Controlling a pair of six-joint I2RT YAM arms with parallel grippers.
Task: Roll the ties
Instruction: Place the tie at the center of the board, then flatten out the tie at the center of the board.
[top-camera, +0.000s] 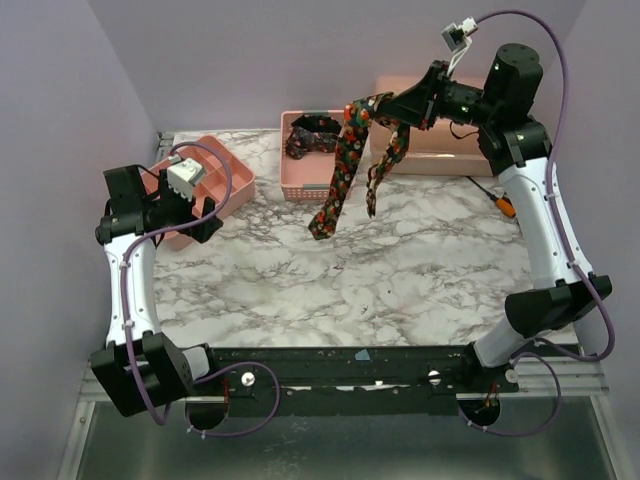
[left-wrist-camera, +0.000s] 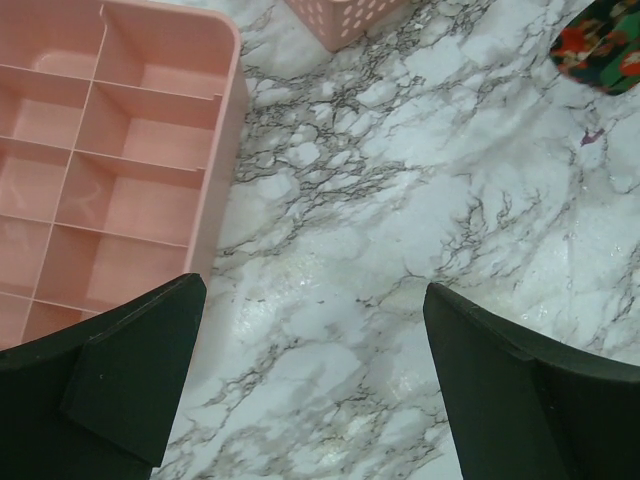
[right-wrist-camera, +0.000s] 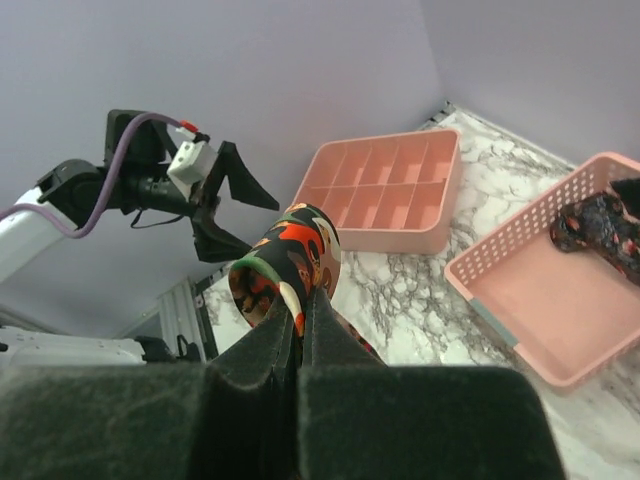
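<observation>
a: what's in the pink perforated plastic basket (top-camera: 300, 185)?
b: a dark printed necktie (top-camera: 312, 135), bunched up. a pink divided plastic tray (top-camera: 238, 195) sits to its left.
a: and the red-orange-green flecked necktie (top-camera: 340, 170)?
b: pinched in the clenched right end effector (right-wrist-camera: 300, 315), dangling over the marbled surface (top-camera: 400, 250). the left end effector (left-wrist-camera: 312, 300) gapes, holding nothing.

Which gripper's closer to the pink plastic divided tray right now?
Left. The left gripper hovers open beside the pink plastic divided tray; the right gripper is raised at the far side, shut on the red-and-green printed fabric tie.
</observation>
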